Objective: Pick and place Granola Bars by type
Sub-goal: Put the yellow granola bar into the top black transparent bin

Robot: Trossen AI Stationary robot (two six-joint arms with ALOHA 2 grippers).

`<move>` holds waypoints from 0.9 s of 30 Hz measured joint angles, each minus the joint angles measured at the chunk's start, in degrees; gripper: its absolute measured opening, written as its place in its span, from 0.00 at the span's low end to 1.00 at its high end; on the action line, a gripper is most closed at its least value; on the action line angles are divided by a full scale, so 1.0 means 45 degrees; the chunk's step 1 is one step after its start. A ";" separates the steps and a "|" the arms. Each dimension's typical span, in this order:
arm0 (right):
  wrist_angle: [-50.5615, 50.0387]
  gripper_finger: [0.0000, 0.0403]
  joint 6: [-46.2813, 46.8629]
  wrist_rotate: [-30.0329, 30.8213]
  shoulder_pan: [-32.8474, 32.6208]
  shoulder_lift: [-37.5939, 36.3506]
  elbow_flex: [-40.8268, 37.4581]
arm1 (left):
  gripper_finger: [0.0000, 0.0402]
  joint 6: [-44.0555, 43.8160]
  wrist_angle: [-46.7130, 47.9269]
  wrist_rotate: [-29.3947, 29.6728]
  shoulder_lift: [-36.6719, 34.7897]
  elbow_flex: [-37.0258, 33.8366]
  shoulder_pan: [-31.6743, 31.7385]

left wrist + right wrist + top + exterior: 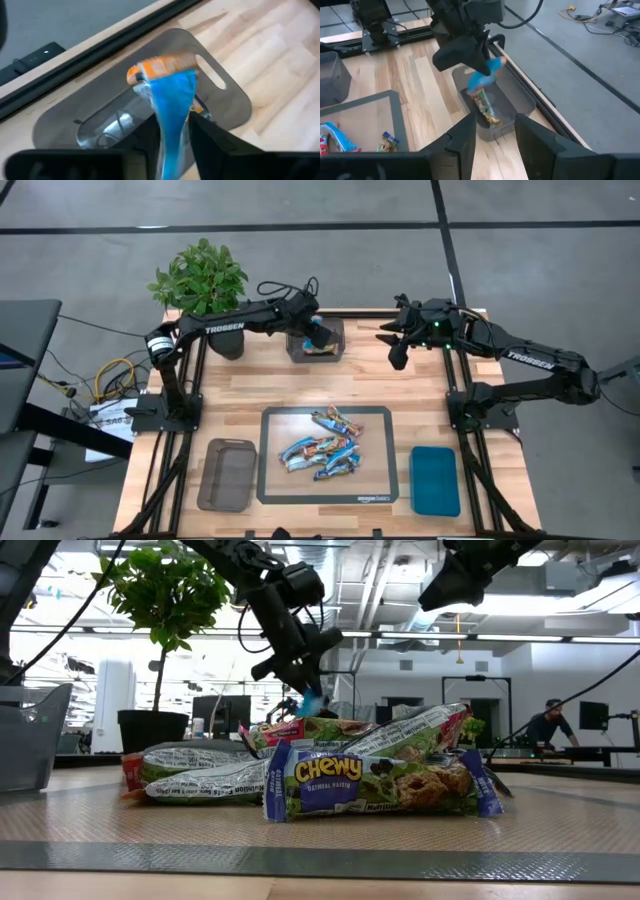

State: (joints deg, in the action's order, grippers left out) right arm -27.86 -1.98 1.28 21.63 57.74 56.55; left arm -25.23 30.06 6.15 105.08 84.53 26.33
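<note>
At the top centre of the high view, the left gripper (318,332) pinches a blue granola bar (172,100) above the grey bin (340,340). The right gripper (392,340) hovers at upper right, fingers apart. Other bars (322,448) lie on the mat (270,480).

In the upper middle of the high view, the black left gripper (318,330) pinches a bright blue bar (172,107) with an orange end, above a smoky grey translucent bin (336,345). Lower centre, the granola bars (322,446) show blue, white, orange and red wrappers on a grey mat (270,485) with a dark border. The front bar (380,780) in the low view is green and blue with white "Chewy" lettering. A teal tray (435,480) sits lower right on the pale wood table (400,385); green plant leaves (200,277) fill the upper left.
</note>
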 joint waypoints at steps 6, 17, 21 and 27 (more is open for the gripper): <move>-0.0110 0.32 0.0287 -0.1302 -0.0041 0.0000 0.0000 | 0.39 0.0583 -0.0285 -0.1581 -0.0014 0.0000 -0.0234; -0.3014 0.32 0.0452 -0.2643 -0.2182 0.0000 0.0010 | 0.33 0.1658 0.1482 -0.4539 -0.0124 0.1797 -0.3225; -0.4140 0.32 0.1156 -0.2647 -0.3238 0.0000 0.0010 | 0.30 0.1663 0.2221 -0.4741 -0.0384 0.1829 -0.4620; -0.5081 0.32 0.2810 -0.1488 -0.5541 -0.0010 -0.0162 | 0.26 0.1299 0.3233 -0.2540 -0.1488 0.1638 -0.6444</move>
State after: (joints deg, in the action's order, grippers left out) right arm -50.72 10.67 -5.41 -3.31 57.69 55.83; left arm -19.39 44.61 -5.28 98.38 91.90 -2.67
